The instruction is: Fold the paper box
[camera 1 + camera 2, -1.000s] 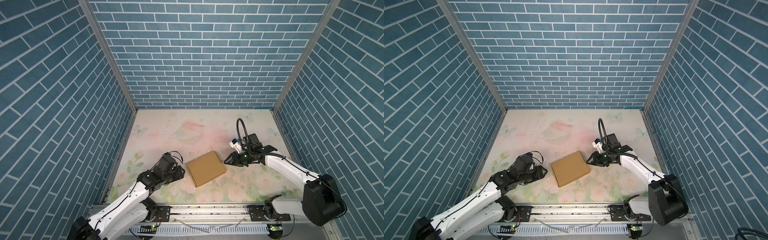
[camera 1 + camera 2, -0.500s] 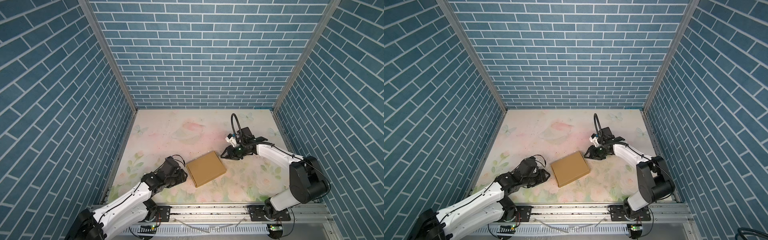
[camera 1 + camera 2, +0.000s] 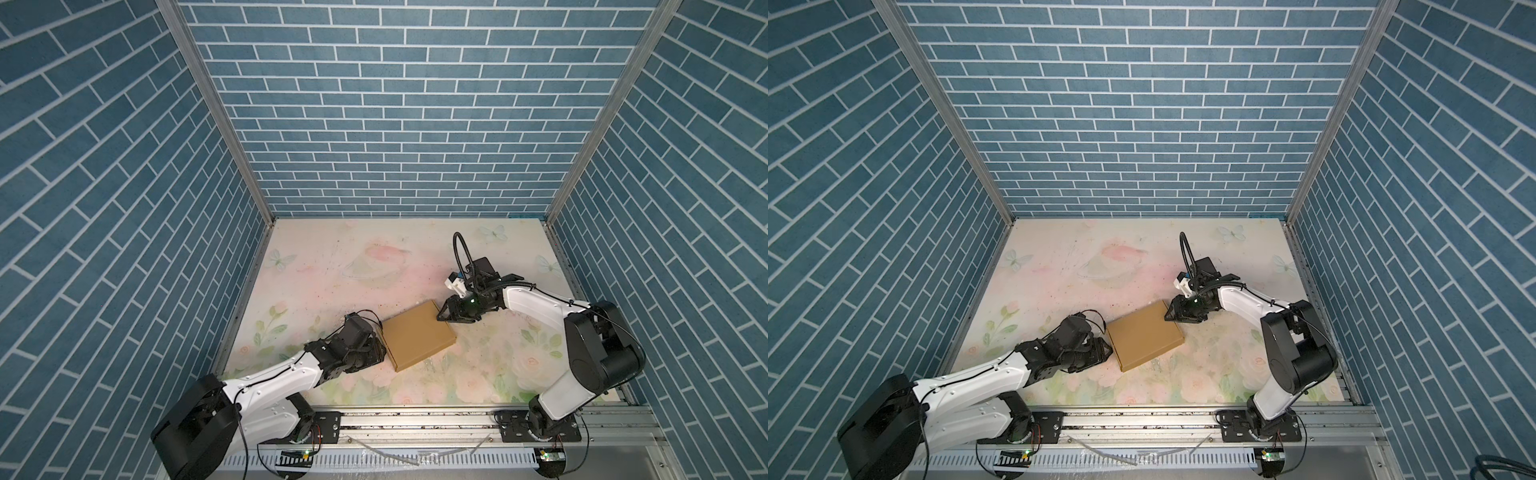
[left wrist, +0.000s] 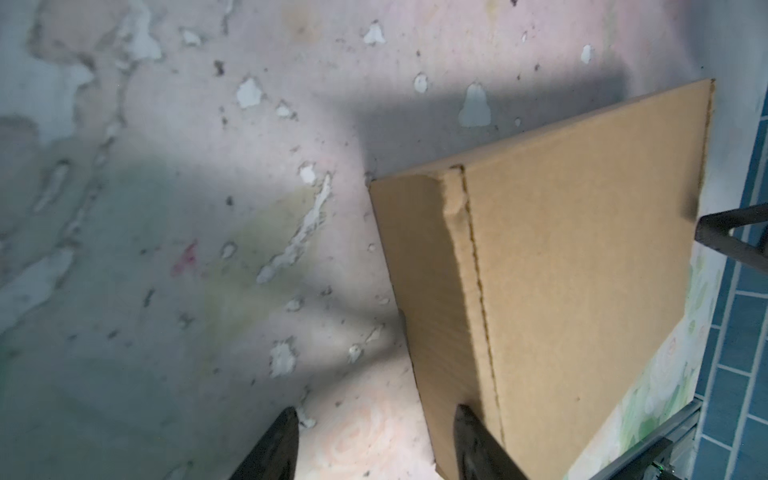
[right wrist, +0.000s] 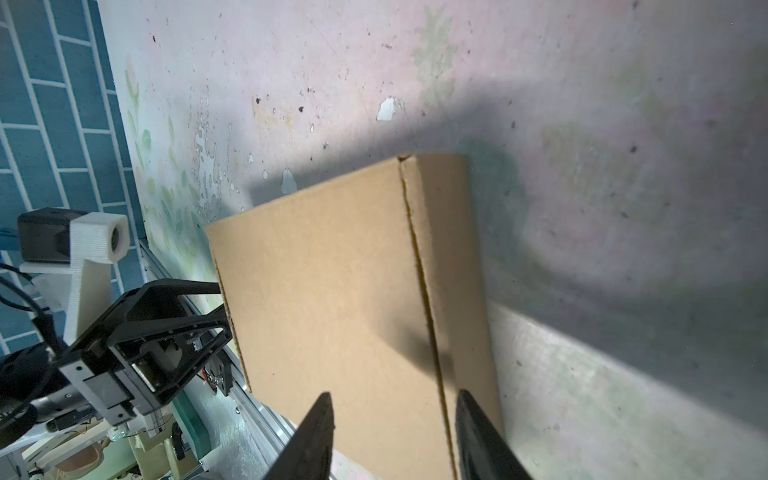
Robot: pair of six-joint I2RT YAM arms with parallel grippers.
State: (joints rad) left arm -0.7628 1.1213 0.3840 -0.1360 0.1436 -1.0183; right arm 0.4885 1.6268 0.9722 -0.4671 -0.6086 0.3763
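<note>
The paper box (image 3: 417,334) (image 3: 1144,336) lies shut and flat on the floral table, a plain brown rectangle turned at an angle. My left gripper (image 3: 382,353) (image 3: 1108,351) is low at its left edge. In the left wrist view the left gripper (image 4: 376,419) is open, with one finger against the paper box (image 4: 582,270) side wall and bare table between the jaws. My right gripper (image 3: 441,318) (image 3: 1168,316) is at the box's far right corner. In the right wrist view the right gripper (image 5: 392,401) is open, its fingers astride the creased top edge of the paper box (image 5: 324,270).
Blue brick-pattern walls (image 3: 395,124) close in the back and both sides. An aluminium rail (image 3: 415,424) with both arm bases runs along the front. The worn floral table mat (image 3: 374,266) stretches behind the box.
The left gripper has slid right up to the box's left edge. The right gripper has come in a little towards the box's far right corner, and its arm has swung round.
</note>
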